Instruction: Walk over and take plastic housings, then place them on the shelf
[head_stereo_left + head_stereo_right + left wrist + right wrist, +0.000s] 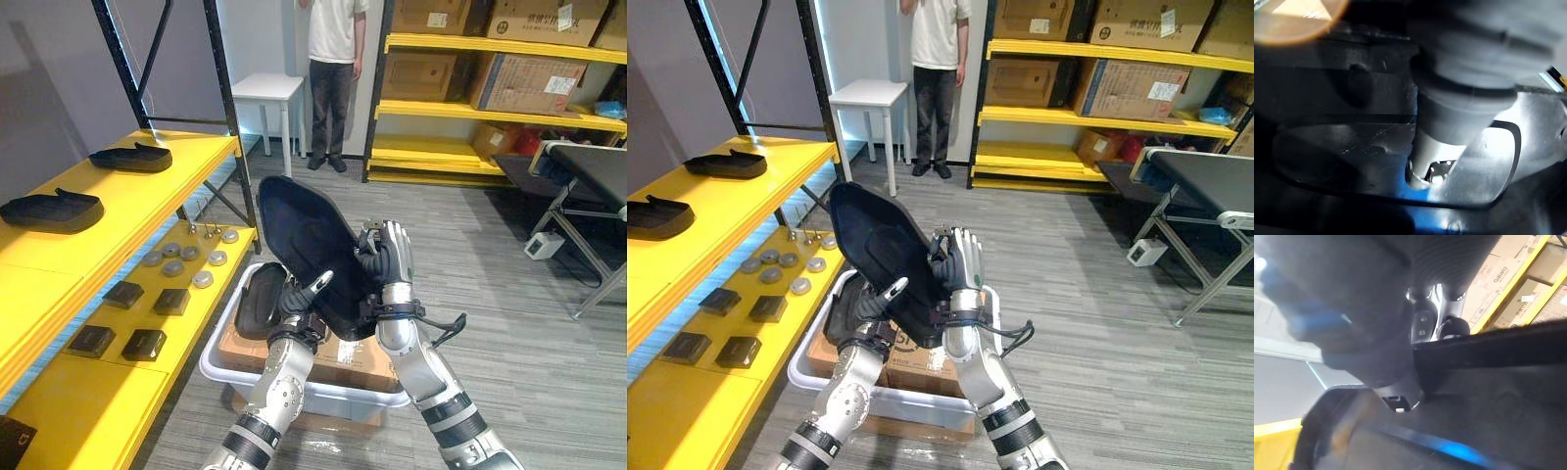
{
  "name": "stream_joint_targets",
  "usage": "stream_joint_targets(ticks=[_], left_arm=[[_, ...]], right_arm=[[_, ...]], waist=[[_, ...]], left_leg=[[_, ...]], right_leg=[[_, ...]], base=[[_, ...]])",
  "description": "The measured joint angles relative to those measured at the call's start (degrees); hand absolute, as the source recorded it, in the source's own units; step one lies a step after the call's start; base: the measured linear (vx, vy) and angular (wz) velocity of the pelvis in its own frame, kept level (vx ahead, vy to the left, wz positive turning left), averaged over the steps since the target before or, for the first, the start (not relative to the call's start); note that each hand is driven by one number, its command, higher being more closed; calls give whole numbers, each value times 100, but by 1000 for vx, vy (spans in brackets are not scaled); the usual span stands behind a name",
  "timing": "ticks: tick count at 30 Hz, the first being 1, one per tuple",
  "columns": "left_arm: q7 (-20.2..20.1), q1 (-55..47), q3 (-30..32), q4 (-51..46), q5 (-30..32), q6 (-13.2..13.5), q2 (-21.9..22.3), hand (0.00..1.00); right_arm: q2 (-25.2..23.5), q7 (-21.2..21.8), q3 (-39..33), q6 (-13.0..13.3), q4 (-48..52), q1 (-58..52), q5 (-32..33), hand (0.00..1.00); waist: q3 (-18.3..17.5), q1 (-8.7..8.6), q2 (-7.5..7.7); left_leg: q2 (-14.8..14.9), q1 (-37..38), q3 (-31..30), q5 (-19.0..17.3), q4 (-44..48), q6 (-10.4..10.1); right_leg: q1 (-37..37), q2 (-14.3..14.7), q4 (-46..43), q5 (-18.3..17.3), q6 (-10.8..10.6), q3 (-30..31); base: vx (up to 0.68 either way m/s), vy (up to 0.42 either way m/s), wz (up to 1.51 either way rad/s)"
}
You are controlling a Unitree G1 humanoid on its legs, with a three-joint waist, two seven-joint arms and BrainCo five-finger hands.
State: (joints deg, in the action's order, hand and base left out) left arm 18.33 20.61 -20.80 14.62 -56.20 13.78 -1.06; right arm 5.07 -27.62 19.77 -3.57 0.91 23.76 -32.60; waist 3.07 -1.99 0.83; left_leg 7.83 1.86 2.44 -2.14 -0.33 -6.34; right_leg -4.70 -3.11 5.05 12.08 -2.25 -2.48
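1. Left eye view: a storeroom with a grey plank floor (pixel 509 294), and a person (pixel 333 59) standing at the back beside a white table (pixel 269 88). Over the white bin (pixel 211 364) I hold a large black housing (pixel 309 245), tilted up between both hands and clear of the bin. My right hand (pixel 389 259) clamps its right edge, fingers and thumb closed on the plastic. My left hand (pixel 297 302) sits at the lower edge; I cannot tell whether its grip is closed. Two shelved housings (pixel 132 157) lie on the top level of the yellow rack (pixel 147 201) to my left, well apart from the one I carry.

2. Right eye view: a spare housing (pixel 847 304) lies in the bin under the lifted one. Grey discs (pixel 774 274) and small black blocks (pixel 725 351) sit on the rack's lower level.

3. Left wrist view: black plastic sits close against the left hand. There is contact, but whether the grip is closed I cannot tell.

4. Right wrist view: the housing's edge runs directly under the right hand, with cardboard boxes (pixel 1498 279) beyond. I judge the pick-up of this piece done. What is left is to turn to the rack and set it down, and at least one more housing waits in the bin.
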Motion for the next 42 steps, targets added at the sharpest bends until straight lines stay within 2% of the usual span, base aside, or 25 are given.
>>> stream_joint_targets(ticks=[4,8,12,14,15,16,18,19,20,21,22,24,25,26,27,28,30,31,34,35,36,37,38,39,42], left_arm=[[-6,-39,51,-64,-225,88,4,100],[-171,-581,140,-710,-212,86,38,100],[-182,-1135,331,-1088,106,73,52,100],[-139,-1259,432,-1155,337,45,60,100],[-102,-1341,533,-1167,548,17,76,100],[-62,-1406,602,-1180,709,15,89,100],[4,-1607,790,-1384,999,-5,79,100],[4,-1707,857,-1513,1111,-6,79,100],[4,-1844,1005,-1767,1320,-31,14,100],[6,-2057,1140,-2009,1541,-88,-36,100],[7,-2190,1226,-2129,1629,-99,-53,100],[49,-2532,1508,-2445,2149,-177,-161,100],[73,-2554,1555,-2498,2308,-195,-164,100],[132,-2552,1638,-2592,2666,-245,-219,100],[183,-2550,1707,-2661,3045,-278,-346,100],[223,-2550,1746,-2690,3208,-279,-441,100],[277,-2463,1769,-2728,3566,-280,-712,100],[279,-2460,1769,-2746,3637,-280,-754,100],[293,-2288,1714,-2751,3849,-292,-825,100],[292,-2178,1625,-2742,3890,-301,-880,100],[283,-1892,1342,-2676,4008,-333,-1012,100],[257,-1716,1182,-2599,4073,-334,-1087,100],[229,-1618,1105,-2561,4080,-335,-1148,100],[123,-1487,1015,-2451,4071,-339,-1192,100],[-51,-1258,853,-2200,4081,-352,-1168,100]], right_arm=[[71,-6,220,231,450,-340,186,100],[52,-42,379,512,766,-635,420,100],[-93,-41,549,868,541,-801,892,100],[-92,-39,575,1037,378,-775,1075,100],[-63,-29,579,1118,135,-673,1216,100],[-36,14,618,1149,-48,-547,1277,100],[-73,122,714,1166,-248,-381,1316,100],[-83,145,762,1169,-248,-353,1318,100],[-172,185,809,1189,-227,-327,1376,100],[-288,280,870,1196,-279,-316,1455,100],[-363,339,913,1195,-332,-317,1508,100],[-690,455,1001,1220,-585,-335,1705,100],[-723,475,990,1237,-650,-325,1773,100],[-758,486,962,1248,-740,-301,1877,100],[-812,494,941,1275,-879,-261,1920,100],[-858,497,939,1278,-972,-220,1940,100],[-921,530,877,1291,-1094,-152,2004,100],[-920,555,846,1297,-1094,-153,2005,0],[-816,641,714,1325,-922,-222,2003,0],[-720,669,656,1327,-740,-326,1996,0],[-571,693,440,1333,-358,-617,1985,0],[-503,702,318,1337,-152,-802,1981,0],[-482,713,272,1343,-41,-886,1981,0],[-382,788,195,1360,112,-1007,2002,0],[-64,924,34,1379,343,-1230,2072,0]], waist=[[-21,0,6],[-34,-17,-5],[25,172,-105],[92,165,-235],[105,255,-232],[95,310,-257],[48,428,-346],[7,470,-411],[4,510,-463],[7,645,-457],[6,687,-455],[-21,710,-335],[-18,704,-330],[-6,701,-310],[22,659,-305],[35,641,-294],[75,568,-295],[100,572,-291],[135,513,-246],[141,433,-240],[173,293,-199],[184,234,-94],[173,209,31],[159,163,156],[109,85,5]], left_leg=[[0,28,-5,-23,12,-6],[0,-165,-269,-22,79,7],[-2,-726,-1285,260,177,-120],[140,-990,-1099,264,-35,345],[335,-1178,226,68,8,1054],[473,-1285,1268,71,156,1033],[530,-1251,2792,54,438,867],[524,-1203,2952,97,428,772],[491,-1205,3039,402,224,463],[395,-1194,2901,614,183,408],[341,-1171,2830,718,196,438],[-154,-1008,2586,629,225,616],[-275,-952,2496,590,209,667],[-476,-839,2276,540,187,745],[-551,-712,2022,483,173,833],[-549,-662,1892,489,171,869],[-532,-519,1295,452,111,919],[-560,-453,1195,453,73,918],[-639,-394,637,424,70,838],[-652,-441,378,413,87,817],[-706,-472,-7,424,106,728],[-793,-454,-181,403,136,658],[-891,-446,-258,371,160,608],[-940,-372,-310,313,140,501],[-582,-359,-260,310,13,336]], right_leg=[[57,17,17,-18,12,-20],[56,-4,-7,-56,33,-285],[114,-36,-76,-182,150,-1329],[335,-121,-83,-344,144,-2304],[517,-373,-102,-500,68,-3047],[597,-531,-116,-603,15,-3410],[724,-756,-203,-709,-113,-3984],[733,-768,-237,-744,-167,-4114],[790,-833,-369,-816,-277,-4379],[779,-1016,-679,-948,-441,-4450],[798,-1118,-885,-1022,-502,-4470],[852,-1981,-2039,-1301,-671,-4571],[822,-2239,-2483,-1300,-659,-4555],[655,-2729,-3465,-1202,-284,-4381],[385,-2934,-4260,-895,166,-3767],[204,-2835,-4608,-1047,17,-3293],[-269,-2085,-5113,-1898,-190,-2130],[-316,-1975,-5011,-1987,-243,-2028],[-564,-1446,-3725,-2104,-241,-1460],[-634,-1218,-3250,-2098,-251,-981],[-592,-901,-2603,-2069,-254,-131],[-544,-857,-2265,-1782,-212,177],[-540,-900,-2126,-1346,-248,270],[-358,-989,-1907,-1474,-637,222],[-90,-648,-1178,-1213,-487,121]], base=[[-19,7,1],[-27,0,30],[-47,-47,133],[-25,-86,269],[6,-40,281],[4,8,263],[51,128,172],[113,163,169],[209,218,115],[154,155,91],[280,255,49],[294,282,65],[244,322,96],[191,326,109],[176,284,110],[175,132,118],[196,-35,125],[181,-76,113],[158,-122,98],[108,-176,137],[165,-283,155],[144,-258,132],[184,-316,70],[155,-248,19],[132,-176,-11]])
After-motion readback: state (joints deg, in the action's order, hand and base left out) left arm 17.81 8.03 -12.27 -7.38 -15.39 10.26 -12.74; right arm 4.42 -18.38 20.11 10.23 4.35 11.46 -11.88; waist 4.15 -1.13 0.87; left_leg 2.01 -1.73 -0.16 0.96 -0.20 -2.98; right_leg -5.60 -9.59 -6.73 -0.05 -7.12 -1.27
